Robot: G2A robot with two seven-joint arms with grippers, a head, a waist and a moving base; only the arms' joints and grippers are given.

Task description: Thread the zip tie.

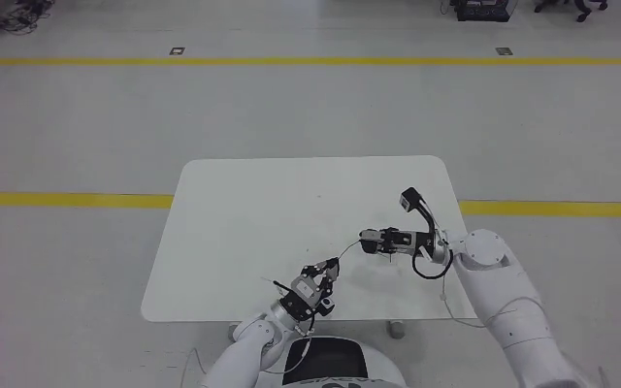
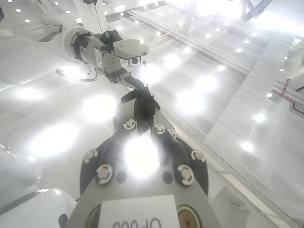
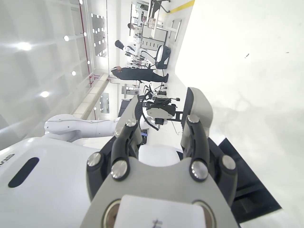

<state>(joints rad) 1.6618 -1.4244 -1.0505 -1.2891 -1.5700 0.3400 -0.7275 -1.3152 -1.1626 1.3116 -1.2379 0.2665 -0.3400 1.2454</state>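
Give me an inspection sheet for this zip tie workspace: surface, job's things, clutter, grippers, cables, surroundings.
Surface: white table with rounded corners.
Job's things: thin zip tie, running from the left gripper toward the right gripper.
Clutter: nothing seen.
Grippers: left gripper shut on the zip tie, as far as the views show; right gripper open, facing it.
Cables: black cable loops at the right wrist.
Surroundings: grey floor with yellow lines.
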